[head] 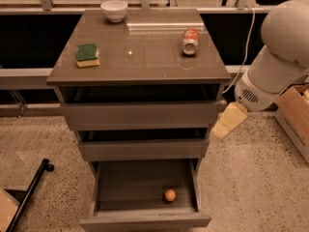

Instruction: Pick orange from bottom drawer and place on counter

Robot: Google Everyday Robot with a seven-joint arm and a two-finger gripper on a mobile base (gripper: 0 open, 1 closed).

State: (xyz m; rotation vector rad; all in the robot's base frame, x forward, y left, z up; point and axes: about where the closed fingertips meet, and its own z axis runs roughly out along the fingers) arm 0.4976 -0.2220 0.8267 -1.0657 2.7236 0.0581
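Note:
The orange (pixel 170 195) is a small ball lying on the grey floor of the open bottom drawer (pixel 111 211), near its front right corner. The counter (pixel 140 57) is the glossy grey-brown top of the cabinet. My white arm (pixel 277 62) reaches in from the right. My pale yellow gripper (pixel 229 121) hangs beside the cabinet's right side, level with the top drawer. It is well above and to the right of the orange and holds nothing that I can see.
On the counter stand a white bowl (pixel 114 9) at the back, a green and yellow sponge (pixel 87 55) at the left and a red-orange soda can (pixel 190 41) lying at the right. A wooden box (pixel 295 115) stands at the right. A black bar (pixel 29 192) lies on the floor at the left.

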